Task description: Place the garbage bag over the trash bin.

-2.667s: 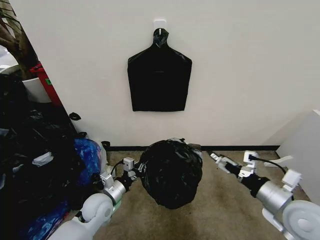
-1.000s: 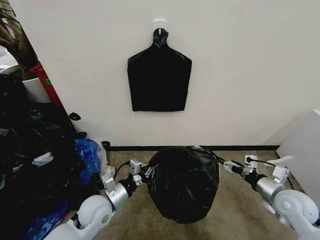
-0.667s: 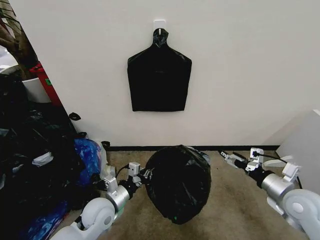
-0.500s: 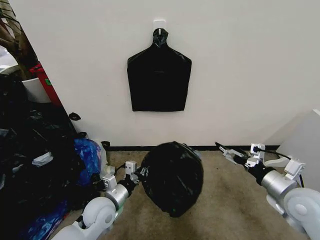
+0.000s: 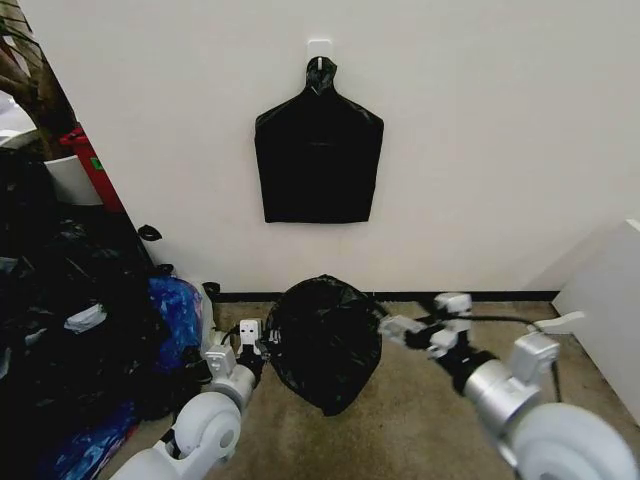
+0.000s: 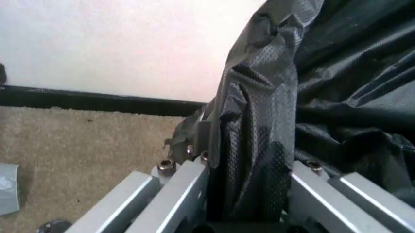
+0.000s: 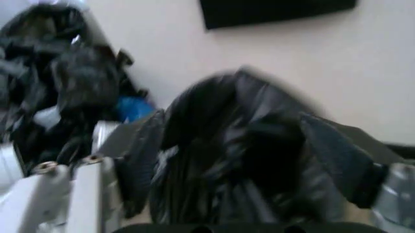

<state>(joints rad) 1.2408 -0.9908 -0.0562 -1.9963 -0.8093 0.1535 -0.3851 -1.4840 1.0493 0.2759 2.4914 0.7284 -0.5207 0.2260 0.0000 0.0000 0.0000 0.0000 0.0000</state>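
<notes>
Beige carpet below a white wall: the crinkled glossy black garbage bag hangs between my arms. My left gripper pinches a fold at its left edge. My right gripper meets its right side, fingers spread around plastic.

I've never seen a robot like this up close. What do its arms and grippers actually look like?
Both arms are silver-grey metal tubes with rounded white joint housings and black wrist sections. The left gripper and right gripper are small pale-grey blocks; thin black cables loop along each wrist. In the left wrist view, the fingers are flat brushed-aluminium bars fastened with small screws.
</notes>
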